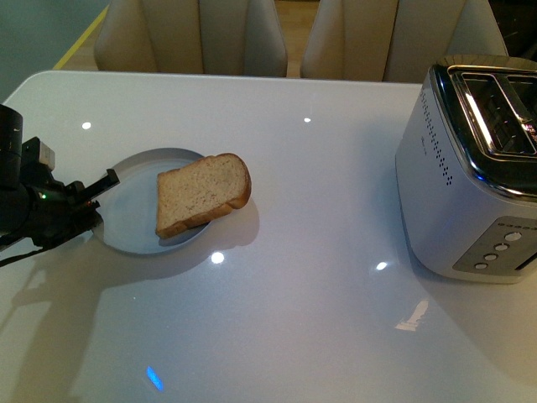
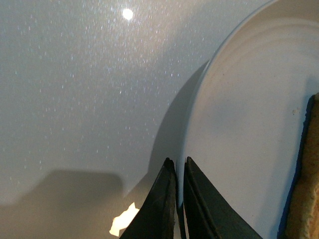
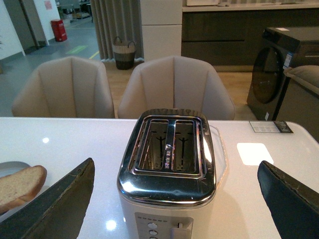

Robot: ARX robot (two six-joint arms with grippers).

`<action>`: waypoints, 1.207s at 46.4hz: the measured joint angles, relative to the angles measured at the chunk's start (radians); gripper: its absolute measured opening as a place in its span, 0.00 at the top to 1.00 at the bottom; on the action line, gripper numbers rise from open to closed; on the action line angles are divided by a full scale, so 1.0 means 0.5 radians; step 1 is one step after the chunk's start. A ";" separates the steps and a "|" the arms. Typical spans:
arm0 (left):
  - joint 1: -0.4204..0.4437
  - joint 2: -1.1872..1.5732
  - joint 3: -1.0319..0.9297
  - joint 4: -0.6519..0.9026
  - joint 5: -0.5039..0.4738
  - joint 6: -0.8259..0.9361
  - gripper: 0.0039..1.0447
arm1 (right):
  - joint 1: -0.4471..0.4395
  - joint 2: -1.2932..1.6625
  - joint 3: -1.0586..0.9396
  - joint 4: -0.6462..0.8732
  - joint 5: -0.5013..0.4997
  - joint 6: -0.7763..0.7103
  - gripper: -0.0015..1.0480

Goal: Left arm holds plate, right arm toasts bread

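Front view: left claw (image 1: 107, 180) low, clamped on plate (image 1: 130, 210) rim

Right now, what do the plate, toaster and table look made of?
Plate: likely glazed ceramic, possibly melamine; smooth pale surface with faint concentric rings. Toaster: mirror-polished metal top, satin white shell, plastic or painted metal. Table: glossy white, lacquer or glass; sharp lamp reflections, fine sparkle up close.

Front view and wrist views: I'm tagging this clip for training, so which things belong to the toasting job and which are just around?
Job in hand:
left gripper, shut on the plate rim
plate
bread, lying on the plate
toaster, slots empty
right gripper, open

Just around:
chairs
basket
dark appliance
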 joint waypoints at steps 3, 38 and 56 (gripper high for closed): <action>0.005 -0.021 -0.043 0.018 0.017 -0.032 0.97 | 0.000 0.000 0.000 0.000 0.000 0.000 0.09; -0.137 -0.935 -0.591 0.120 0.201 -0.512 0.97 | 0.000 0.000 0.000 0.000 0.000 0.000 0.09; -0.531 -1.244 -0.423 -0.296 0.097 -0.596 0.97 | 0.000 0.000 0.000 0.000 0.000 0.000 0.09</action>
